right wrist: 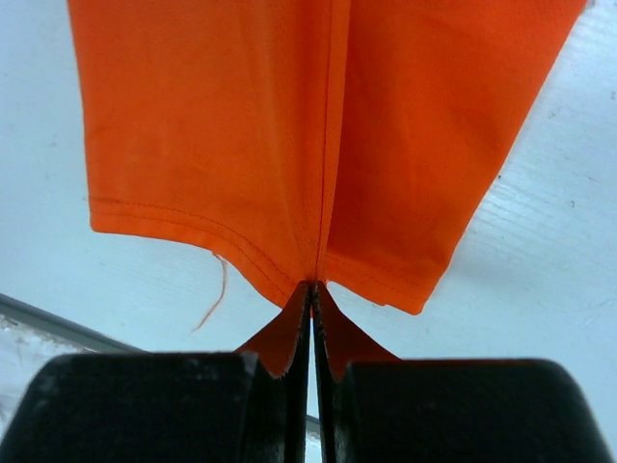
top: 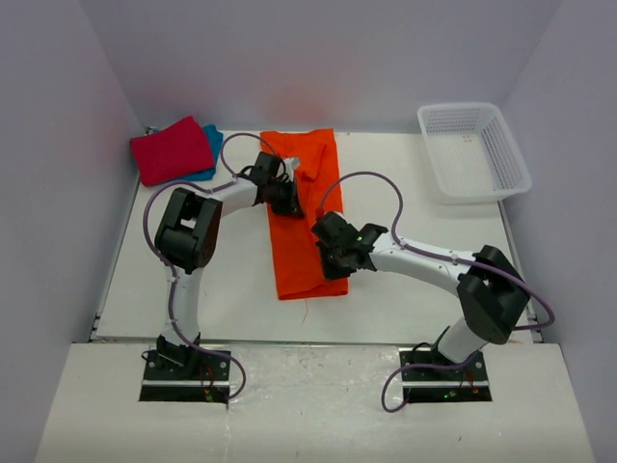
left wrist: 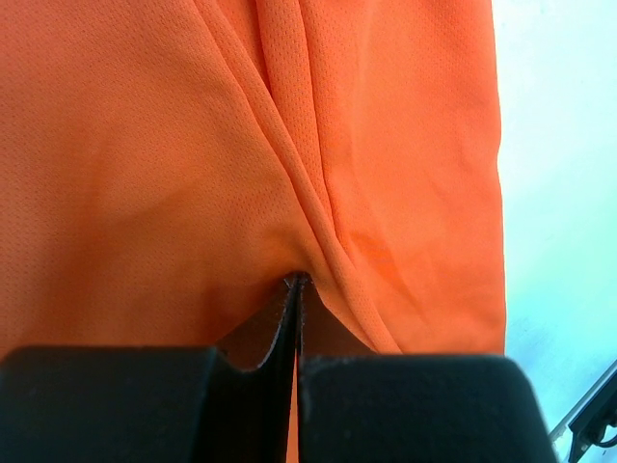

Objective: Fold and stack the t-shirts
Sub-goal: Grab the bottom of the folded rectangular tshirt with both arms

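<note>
1. 3 t-shirts: crimson shirt [top: 172, 149] atop teal shirt [top: 212, 137], far-left corner of the table [top: 405, 289]; orange shirt [top: 294, 253] mid-table.
2. 2 pincers: left gripper [left wrist: 295, 282], right gripper [right wrist: 312, 285], each clamped tight on orange cloth; wrist views alone show the pinch.
3. 1 basket [top: 472, 159], far-right corner; top view only.

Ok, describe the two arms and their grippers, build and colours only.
The left arm and right arm match: white tubular links between bulky black joint housings, each on a black base plate. A mauve cable loops loosely along each arm. The left gripper and right gripper have flat, matte black fingers, scuffed pale at the edges. A small green light glows near the right wrist.
</note>
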### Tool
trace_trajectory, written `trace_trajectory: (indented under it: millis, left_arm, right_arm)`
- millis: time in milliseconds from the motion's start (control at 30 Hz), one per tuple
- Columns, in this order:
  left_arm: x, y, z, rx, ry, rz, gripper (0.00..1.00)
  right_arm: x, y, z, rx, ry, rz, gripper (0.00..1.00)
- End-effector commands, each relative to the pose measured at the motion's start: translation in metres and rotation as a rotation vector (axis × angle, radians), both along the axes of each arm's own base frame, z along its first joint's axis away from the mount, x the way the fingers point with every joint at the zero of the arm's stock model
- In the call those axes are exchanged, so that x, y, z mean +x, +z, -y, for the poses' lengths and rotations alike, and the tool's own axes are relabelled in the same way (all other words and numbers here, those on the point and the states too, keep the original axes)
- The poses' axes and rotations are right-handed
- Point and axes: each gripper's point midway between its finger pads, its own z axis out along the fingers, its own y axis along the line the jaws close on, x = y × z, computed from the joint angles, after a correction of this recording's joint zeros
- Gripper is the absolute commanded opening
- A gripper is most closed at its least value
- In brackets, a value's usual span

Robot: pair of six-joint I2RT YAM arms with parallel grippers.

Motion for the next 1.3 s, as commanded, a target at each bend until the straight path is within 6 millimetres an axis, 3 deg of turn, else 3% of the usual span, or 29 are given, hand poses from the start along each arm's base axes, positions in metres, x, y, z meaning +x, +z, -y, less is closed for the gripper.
trace_trajectory:
  millis: [0,333,500,667,767,800,900,1100,1167,1233,1267]
  left_arm:
    - [-0.01,-0.032,-0.026,0.09,0.018,-0.057,0.0]
    - [-0.013,-0.031,-0.028,0.089,0.017,-0.056,0.0]
    - [-0.011,-0.012,-0.029,0.082,0.02,-0.017,0.0]
    - [-0.008,0.015,-0.032,0.085,0.037,0.031,0.15]
    - [-0.009,0.031,-0.034,0.081,0.052,0.049,0.3]
    - [-0.008,0.043,-0.033,0.073,0.062,0.069,0.39]
    - [-0.011,0.061,-0.031,0.054,0.061,0.102,0.53]
    - [-0.017,0.083,-0.033,0.041,0.083,0.127,0.57]
    - [-0.022,0.093,-0.034,0.044,0.099,0.143,0.57]
    - [-0.034,0.092,-0.036,0.063,0.115,0.14,0.57]
    - [-0.038,0.104,-0.039,0.072,0.135,0.174,0.57]
  right_arm:
    - [-0.007,-0.002,0.008,-0.021,-0.034,-0.009,0.0]
    - [-0.011,-0.03,0.003,-0.05,-0.02,-0.067,0.0]
    - [-0.014,-0.043,-0.003,-0.041,-0.006,-0.101,0.0]
    - [-0.015,-0.048,-0.001,-0.054,-0.022,-0.111,0.0]
    - [-0.016,-0.053,0.003,-0.071,-0.042,-0.12,0.0]
    - [-0.016,-0.055,0.003,-0.073,-0.043,-0.124,0.0]
    - [-0.019,-0.063,0.004,-0.078,-0.039,-0.141,0.0]
    - [-0.023,-0.064,0.002,-0.058,-0.024,-0.143,0.0]
    - [-0.023,-0.051,-0.001,-0.028,-0.015,-0.102,0.0]
    - [-0.025,-0.042,0.001,-0.017,-0.014,-0.081,0.06]
    - [-0.022,-0.03,0.003,-0.003,-0.024,-0.05,0.1]
